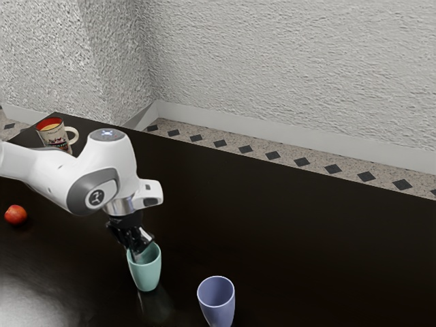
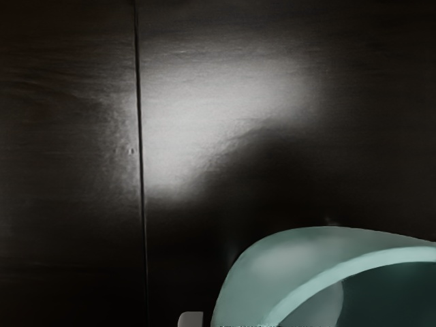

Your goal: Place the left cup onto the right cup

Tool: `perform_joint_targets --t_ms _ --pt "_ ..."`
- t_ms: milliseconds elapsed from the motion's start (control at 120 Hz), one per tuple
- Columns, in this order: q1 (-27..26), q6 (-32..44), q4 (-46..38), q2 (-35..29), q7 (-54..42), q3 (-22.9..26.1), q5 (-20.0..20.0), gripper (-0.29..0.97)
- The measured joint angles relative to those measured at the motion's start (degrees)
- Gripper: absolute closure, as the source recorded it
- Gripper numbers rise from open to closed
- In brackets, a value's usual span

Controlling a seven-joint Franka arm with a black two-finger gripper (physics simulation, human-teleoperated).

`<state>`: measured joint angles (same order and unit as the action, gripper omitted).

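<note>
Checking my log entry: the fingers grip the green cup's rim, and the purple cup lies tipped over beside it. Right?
No: the purple cup stands upright, as the exterior view shows. The fingers do grip the green cup at its rim.

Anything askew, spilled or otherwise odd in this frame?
Only a small thing: the green cup leans slightly, and that is because the gripper has pinched it at the rim. The purple cup and the mug stand upright on the table. Nothing looks spilled or damaged.
</note>
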<state>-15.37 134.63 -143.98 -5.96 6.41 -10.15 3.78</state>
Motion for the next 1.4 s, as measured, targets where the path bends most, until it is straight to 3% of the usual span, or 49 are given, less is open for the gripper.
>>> perform_joint_targets --t_ms 350,608,983,1400 --pt "-0.9 -6.7 11.7 -0.3 0.7 0.8 0.3 0.78" --pt "-1.4 -13.3 20.4 -0.5 1.2 7.2 -0.3 0.78" --pt "-3.2 -15.6 20.9 -0.6 4.3 19.5 -1.5 0.78" --pt "-5.0 -16.0 14.0 -7.4 8.2 20.2 -2.4 0.78"
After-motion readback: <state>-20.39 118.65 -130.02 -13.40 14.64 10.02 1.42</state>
